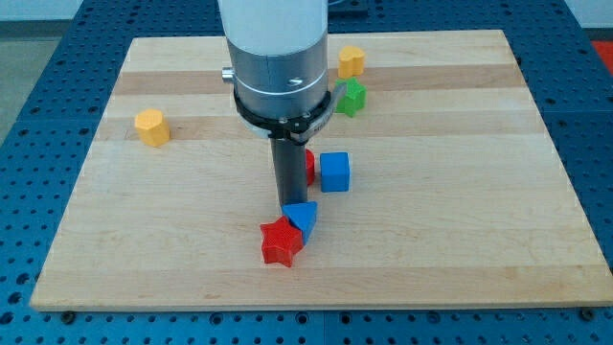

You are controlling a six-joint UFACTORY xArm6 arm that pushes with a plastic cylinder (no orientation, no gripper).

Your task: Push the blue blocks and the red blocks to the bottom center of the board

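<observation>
My tip (pixel 290 204) half hides a red block (pixel 309 168).

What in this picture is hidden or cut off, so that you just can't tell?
- A red block beside the blue cube: only a sliver shows past the dark rod; its shape cannot be told.
- My tip: its very end sits right at the blue triangular block, which touches the red star block; actual contact cannot be confirmed.
- The arm: cut off by the view's top edge.
- The green block: its left side is partly covered by the arm's grey housing.
</observation>
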